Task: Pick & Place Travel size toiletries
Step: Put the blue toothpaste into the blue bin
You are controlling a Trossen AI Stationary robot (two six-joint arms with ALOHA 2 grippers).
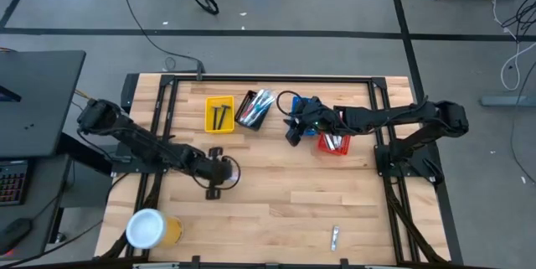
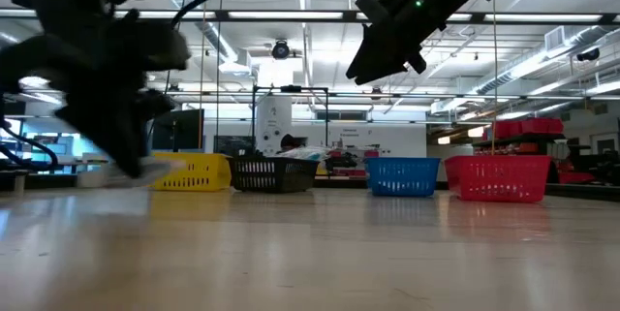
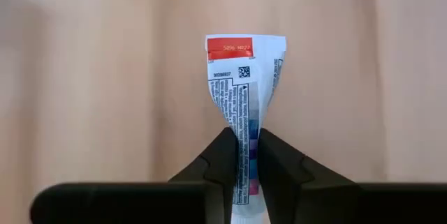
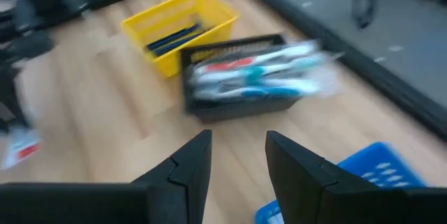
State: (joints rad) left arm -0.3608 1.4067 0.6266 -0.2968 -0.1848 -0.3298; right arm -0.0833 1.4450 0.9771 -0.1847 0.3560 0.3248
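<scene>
A white tube (image 3: 243, 98) with a red-banded crimped end was pinched flat on the tabletop (image 3: 91, 98), left of its centre.

Small print, a square code, on the white tube (image 3: 241, 105); none readable.

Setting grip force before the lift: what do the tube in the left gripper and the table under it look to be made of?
The tube looks like soft laminated plastic with a glossy printed skin: its flat red-banded end is crimped and the body narrows where the left gripper pinches it. The table looks like light wood planks with a smooth, faintly shiny finish; grain lines and joints show.
</scene>
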